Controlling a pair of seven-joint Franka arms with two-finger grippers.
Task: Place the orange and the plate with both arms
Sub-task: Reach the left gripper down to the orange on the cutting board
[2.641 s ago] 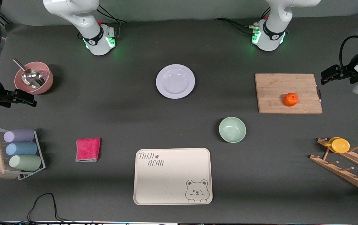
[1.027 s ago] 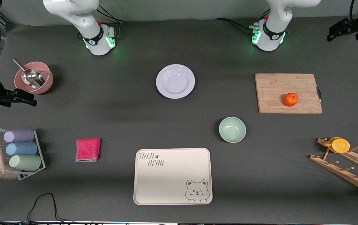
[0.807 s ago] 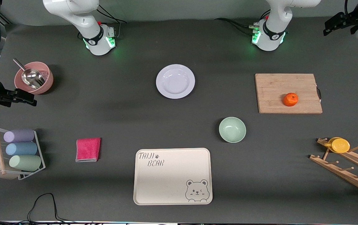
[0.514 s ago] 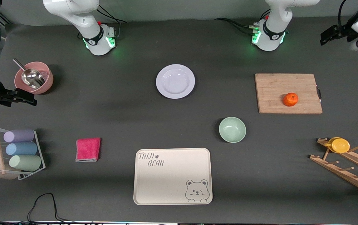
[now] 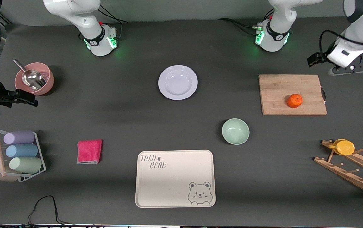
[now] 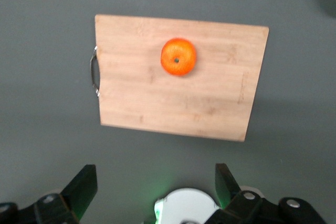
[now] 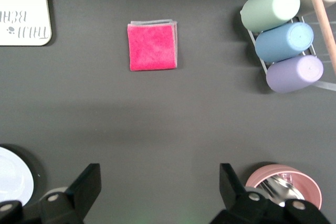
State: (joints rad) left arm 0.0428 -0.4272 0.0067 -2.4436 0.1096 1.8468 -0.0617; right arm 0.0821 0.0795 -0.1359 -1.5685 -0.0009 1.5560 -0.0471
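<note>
Orange [image 5: 294, 100] on cutting board [image 5: 276, 95], left gripper [image 6: 155, 187] spread above table by board, right gripper [image 7: 160, 184] spread, waiting near pink bowl [image 5: 47, 83], plate [image 5: 178, 82] untouched

Orange [image 5: 294, 100] sits on wooden cutting board [image 5: 292, 94] toward left arm's end of table. Plate [image 5: 178, 82] lies bare mid-table, well apart from board. Mint bowl [image 5: 235, 131] nearer camera than plate; bear tray [image 5: 175, 178] nearer still. Pink cloth [image 5: 89, 151] beside tray, toward right arm's end. Pink bowl [image 5: 34, 79] holds metal scoop [image 5: 31, 77]. Left gripper [image 5: 315, 59] hangs just off board's corner. Right gripper [image 5: 26, 98] hangs near pink bowl, over bare table.
</note>
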